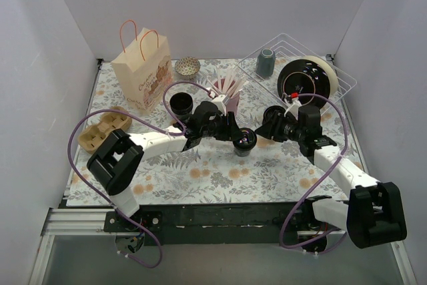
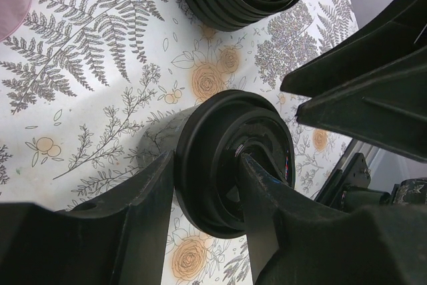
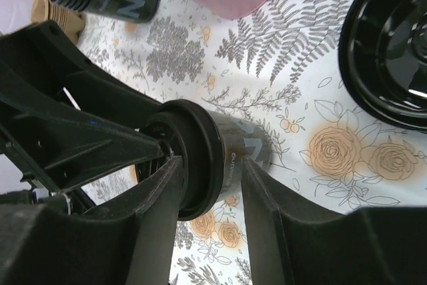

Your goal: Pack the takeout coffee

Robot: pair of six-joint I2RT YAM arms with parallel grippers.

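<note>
Lettering in white runs down the takeout coffee (image 3: 227, 138); I read only an N. Its body is matte and its round lid glossy. It stands mid-table on the floral cloth (image 1: 200, 171). The left gripper (image 2: 207, 165) has its fingers parted at the lid, and I can't tell whether they grip. The right gripper (image 3: 213, 165) flanks it, unclenched.

Centre: we find the takeout coffee (image 1: 244, 142) standing on the table (image 1: 200, 178), with the left gripper (image 1: 235, 135) at its left and the right gripper (image 1: 269, 123) just behind and to the right.
Behind it: we see a stick holder (image 1: 228, 95), with a lidless cup (image 1: 181, 103) to its left.
Far left: we note a paper bag (image 1: 142, 71), a cup carrier (image 1: 103, 129) in front of it and a small bowl (image 1: 188, 66) to its right.
Far right: we see a wire rack (image 1: 333, 75) holding a tumbler (image 1: 265, 63), with plates (image 1: 303, 81) to the tumbler's right.
</note>
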